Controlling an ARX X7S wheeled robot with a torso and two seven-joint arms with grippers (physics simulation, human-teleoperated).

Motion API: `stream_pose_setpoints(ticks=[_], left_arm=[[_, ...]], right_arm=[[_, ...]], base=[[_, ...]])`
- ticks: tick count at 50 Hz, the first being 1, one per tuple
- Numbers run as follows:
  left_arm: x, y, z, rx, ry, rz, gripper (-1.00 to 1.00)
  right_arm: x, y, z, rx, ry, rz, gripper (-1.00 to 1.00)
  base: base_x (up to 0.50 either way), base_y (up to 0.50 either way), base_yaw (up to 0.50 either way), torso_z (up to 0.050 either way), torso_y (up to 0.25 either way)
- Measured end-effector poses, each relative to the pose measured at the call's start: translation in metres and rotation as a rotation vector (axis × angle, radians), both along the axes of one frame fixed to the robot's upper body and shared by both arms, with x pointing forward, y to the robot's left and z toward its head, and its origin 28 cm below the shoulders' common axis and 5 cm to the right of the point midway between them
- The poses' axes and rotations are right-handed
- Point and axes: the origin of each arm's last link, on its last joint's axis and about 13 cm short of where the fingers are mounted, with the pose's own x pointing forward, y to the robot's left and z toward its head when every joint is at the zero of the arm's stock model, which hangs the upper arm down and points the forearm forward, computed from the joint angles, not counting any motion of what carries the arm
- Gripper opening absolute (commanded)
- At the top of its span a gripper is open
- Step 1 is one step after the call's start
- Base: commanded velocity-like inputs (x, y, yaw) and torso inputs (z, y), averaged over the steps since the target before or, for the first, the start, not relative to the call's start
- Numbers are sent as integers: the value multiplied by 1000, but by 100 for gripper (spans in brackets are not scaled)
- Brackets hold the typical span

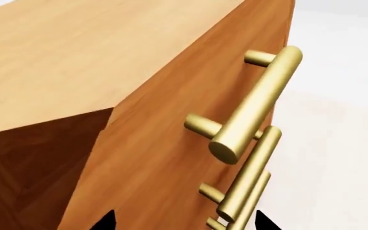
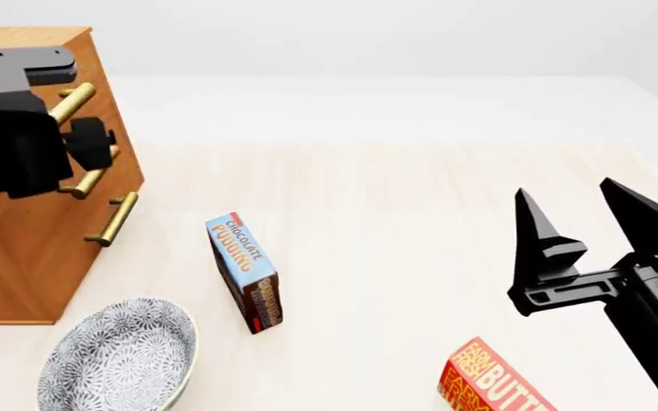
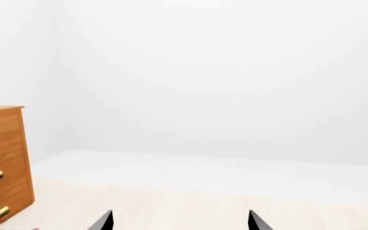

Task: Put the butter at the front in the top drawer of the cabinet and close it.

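We start with the cabinet [image 2: 26, 214], which stands at the far left of the table [image 2: 421, 214], its three brass handles facing right across the surface. Our left gripper [image 1: 184, 220] is up against its front: in the left wrist view the two fingertips stand well apart either side of the line of handles, holding nothing, with the top drawer [image 1: 171, 120] right ahead and its handle [image 1: 254, 103] running lengthwise away from the hand. That drawer looks shut, so we judge the left arm, much the nearer, is the one to pull it. A patterned bowl [image 2: 123, 360] sits near the cabinet's foot, and the pudding box [image 2: 247, 272] lies just to its right. The butter [image 2: 492, 381] lies at the near edge, tilted, its long axis running diagonally, just below and to the left of our right gripper [image 2: 598, 214], which hangs above the table, fingers spread and empty. We see only one butter carton here.
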Motion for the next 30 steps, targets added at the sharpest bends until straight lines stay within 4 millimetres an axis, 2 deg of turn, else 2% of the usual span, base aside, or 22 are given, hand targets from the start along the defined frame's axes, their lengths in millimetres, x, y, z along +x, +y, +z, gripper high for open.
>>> stream_pose_setpoints(ticks=[12,19,24,30], left_arm=[[2,2,5,-37,-15,17,100],[-5,4,9,-65,-76,15,100],[-20,1,26,-3,-170,3,100],[-52,-9,58,109,-322,-18,100]], right_arm=[[1,-1,-1,-4,2,2,100],[1,-1,-2,-7,0,2,100],[0,-1,-2,-9,-1,1,100],[0,-1,-2,-11,-2,0,100]], base=[[10,10,9,0,0],[2,9,9,0,0],[0,1,1,2,2],[0,0,0,0,0]])
